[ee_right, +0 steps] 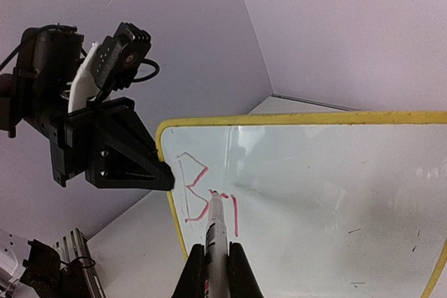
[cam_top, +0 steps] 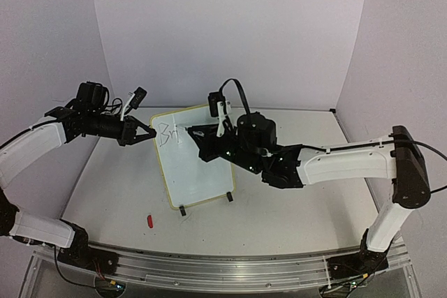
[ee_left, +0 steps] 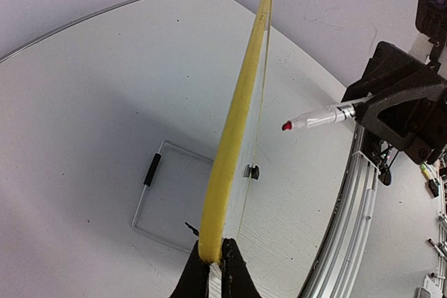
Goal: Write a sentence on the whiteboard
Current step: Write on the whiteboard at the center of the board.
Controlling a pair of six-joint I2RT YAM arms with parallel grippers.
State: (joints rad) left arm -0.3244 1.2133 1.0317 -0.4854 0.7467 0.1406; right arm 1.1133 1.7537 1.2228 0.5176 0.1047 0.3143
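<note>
Left of the counter's (cam_top: 293,207) middle, the whiteboard (cam_top: 199,169) stands on its two black feet; my left hand (cam_top: 148,132) is clamped on its yellow rim, on the left edge near the top. My right hand (cam_top: 198,133) is closed tight around a marker (ee_right: 217,232), whose red tip sits at the board's face among the strokes, though I cannot tell if it touches. Of the sentence (ee_right: 204,197), red letters reading "Bri" show near the top left corner; a small red cap (cam_top: 149,221) lies on the counter, in front of the board.
</note>
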